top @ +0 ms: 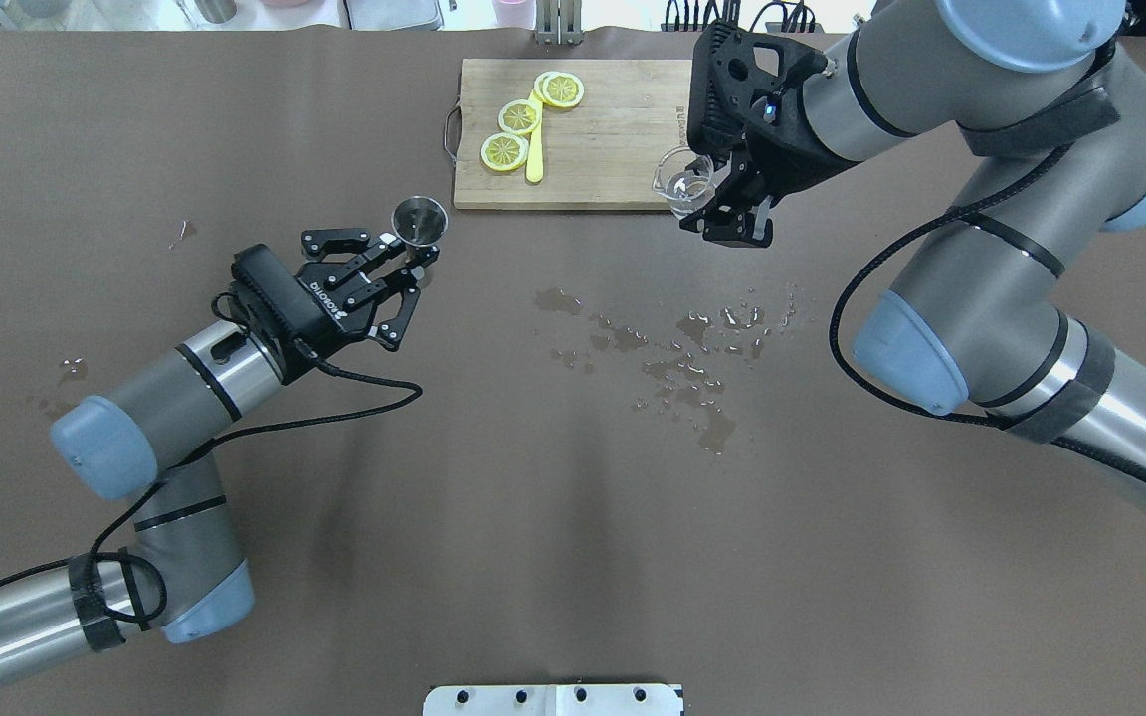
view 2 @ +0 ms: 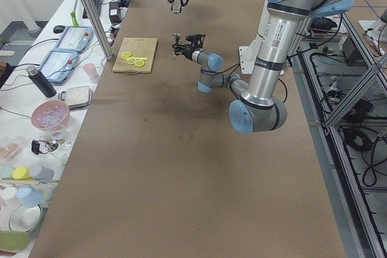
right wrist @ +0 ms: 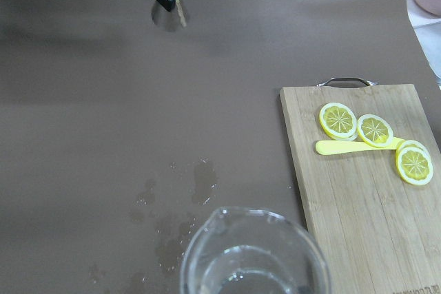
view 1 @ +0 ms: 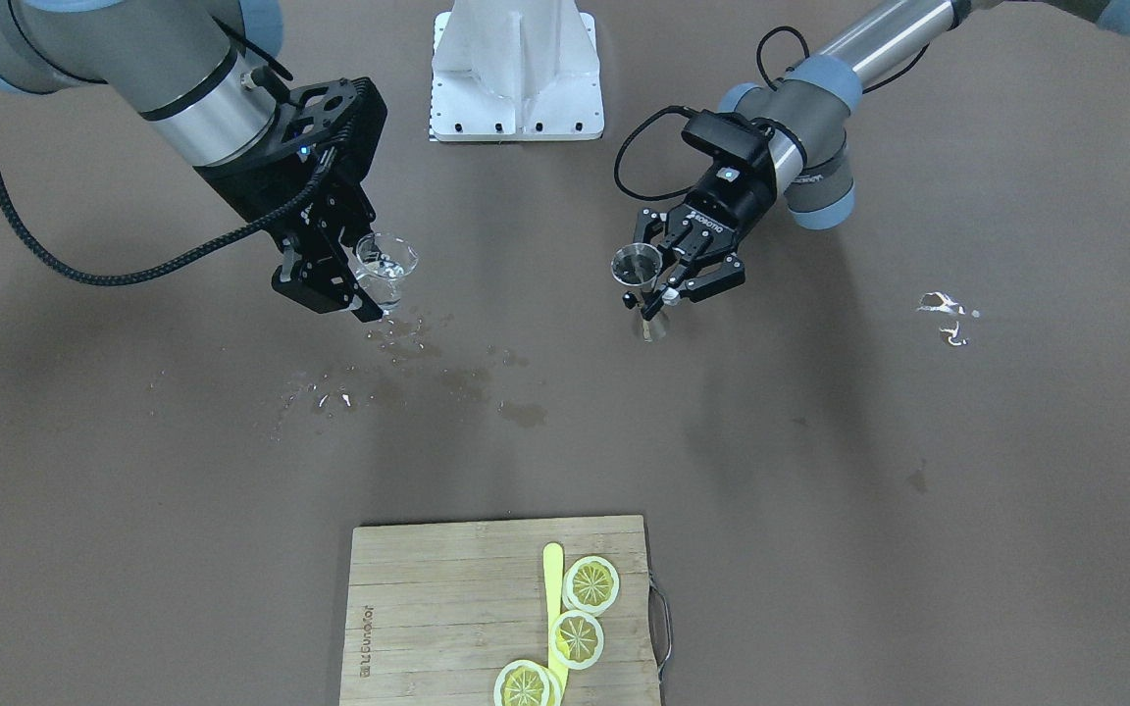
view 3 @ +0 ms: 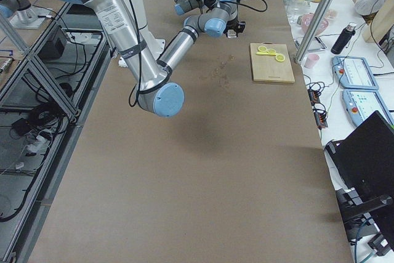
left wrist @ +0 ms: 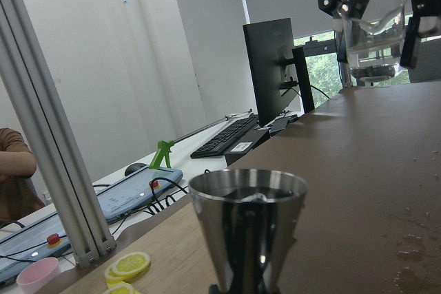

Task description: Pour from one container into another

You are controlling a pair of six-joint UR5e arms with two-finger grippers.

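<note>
Overhead exterior view: the left end effector (top: 412, 261) is clamped on an upright steel jigger (top: 420, 220). Well apart from it, the right end effector (top: 718, 214) grips a glass beaker (top: 683, 181) of water, raised beside the cutting board (top: 613, 139). Spilled droplets (top: 692, 368) wet the surface (top: 533, 517).

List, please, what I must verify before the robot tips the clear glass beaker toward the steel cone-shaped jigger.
1. Grip of the right gripper on the clear glass beaker: ok, shut on it.
2. Liquid in the beaker: ok, some shows.
3. Grip of the left gripper on the shiny steel cone-shaped jigger: ok, shut on it.
4. Jigger upright, mouth up: ok.
5. Beaker above the jigger: not ok, they are far apart.
6. Dry brown table: not ok, puddles lie between the arms.
</note>
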